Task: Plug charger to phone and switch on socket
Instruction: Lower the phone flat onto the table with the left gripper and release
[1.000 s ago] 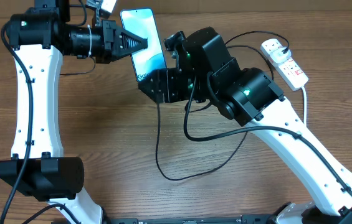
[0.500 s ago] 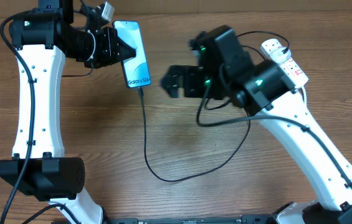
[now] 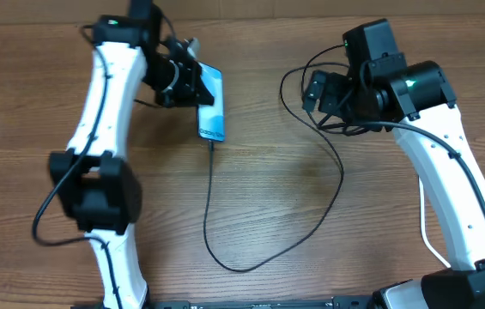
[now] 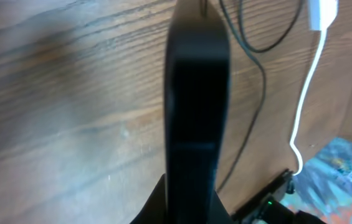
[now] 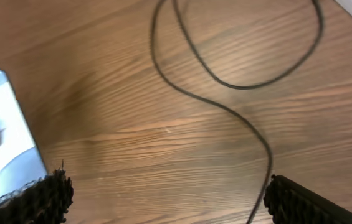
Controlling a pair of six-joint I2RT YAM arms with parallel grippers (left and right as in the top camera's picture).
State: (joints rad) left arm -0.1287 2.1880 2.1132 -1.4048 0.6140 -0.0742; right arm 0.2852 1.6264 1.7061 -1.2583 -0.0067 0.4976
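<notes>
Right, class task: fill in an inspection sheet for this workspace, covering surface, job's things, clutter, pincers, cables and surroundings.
Surface: wooden table, bare brown grain.
Job's things: phone in the left arm's grip, screen lit; charger tip meets its lower end; socket not clearly seen.
Clutter: nothing seen.
Pincers: left pincer shut on the phone; right pincer open, empty.
Cables: charger loops loosely across the table; white cord runs near the table edge.
Surroundings: colourful patch, blurred, beyond the table.
</notes>
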